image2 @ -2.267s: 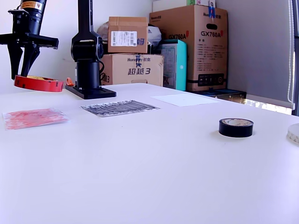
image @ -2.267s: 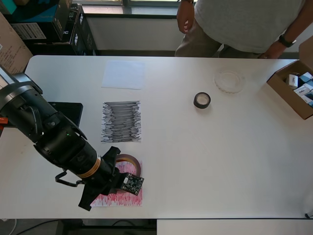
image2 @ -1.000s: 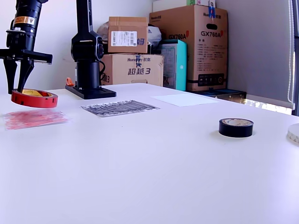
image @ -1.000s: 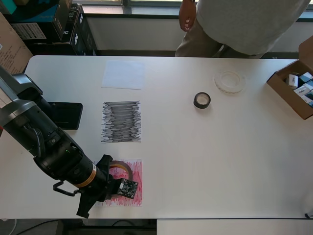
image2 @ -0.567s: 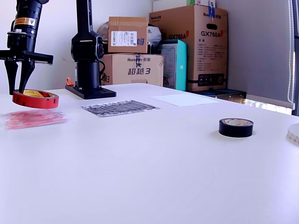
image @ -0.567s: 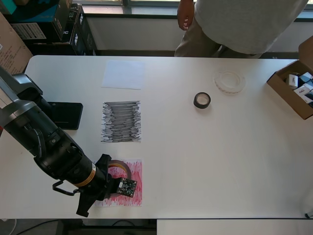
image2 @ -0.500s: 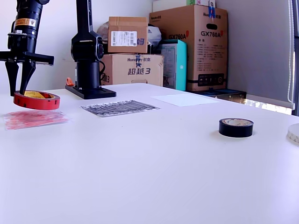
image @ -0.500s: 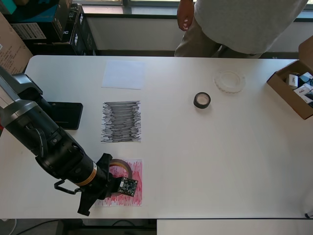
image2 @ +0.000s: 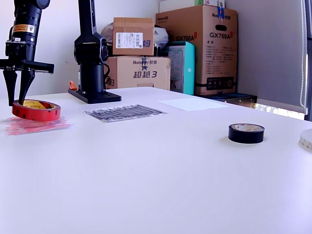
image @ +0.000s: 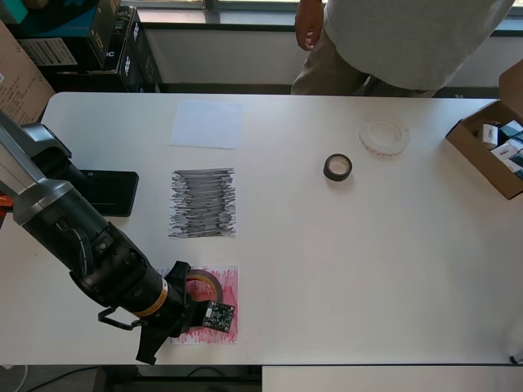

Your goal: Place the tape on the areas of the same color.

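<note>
In the exterior view my gripper (image2: 17, 101) points straight down, shut on the left rim of the red tape (image2: 36, 110). The ring sits low, on or just above the red sheet (image2: 46, 126). From overhead, the arm covers the fingers, and the red tape (image: 208, 277) lies over the red sheet (image: 225, 304). The small black tape (image: 337, 167) (image2: 246, 133) lies flat on bare table. The whitish tape (image: 384, 135) (image2: 307, 139) lies farther along, beside it. Nothing rests on the black sheet (image: 203, 202) (image2: 125, 112) or the white sheet (image: 207, 124) (image2: 192, 104).
A person (image: 409, 41) stands at the far table edge. An open cardboard box (image: 470, 145) of small packs sits at the overhead view's right edge. The arm's black base (image2: 92, 63) and its plate (image: 106, 192) stand left of the black sheet. Cartons are stacked behind the table.
The gripper has come down with the red tape, from hanging well above the table to resting at the red sheet. The other rolls and sheets have not moved.
</note>
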You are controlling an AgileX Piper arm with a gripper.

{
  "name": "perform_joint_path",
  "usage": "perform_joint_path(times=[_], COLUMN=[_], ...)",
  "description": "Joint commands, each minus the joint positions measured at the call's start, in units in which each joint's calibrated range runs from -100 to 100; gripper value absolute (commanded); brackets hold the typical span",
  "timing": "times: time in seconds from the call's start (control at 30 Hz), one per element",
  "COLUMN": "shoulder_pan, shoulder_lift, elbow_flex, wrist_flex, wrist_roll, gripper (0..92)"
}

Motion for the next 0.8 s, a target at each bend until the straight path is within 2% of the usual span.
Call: perform_joint_path(times=[0.0, 0.37, 0.77], shoulder_pan=[-0.19, -0.19, -0.19], shoulder_lift=[-0.37, -0.28, -0.28], elbow_flex=[0.52, 0.52, 0.52], wrist_flex=[-0.39, -0.39, -0.39], wrist_roll=[0.34, 0.59, 1.0], gripper=[0.0, 1.5, 33.4])
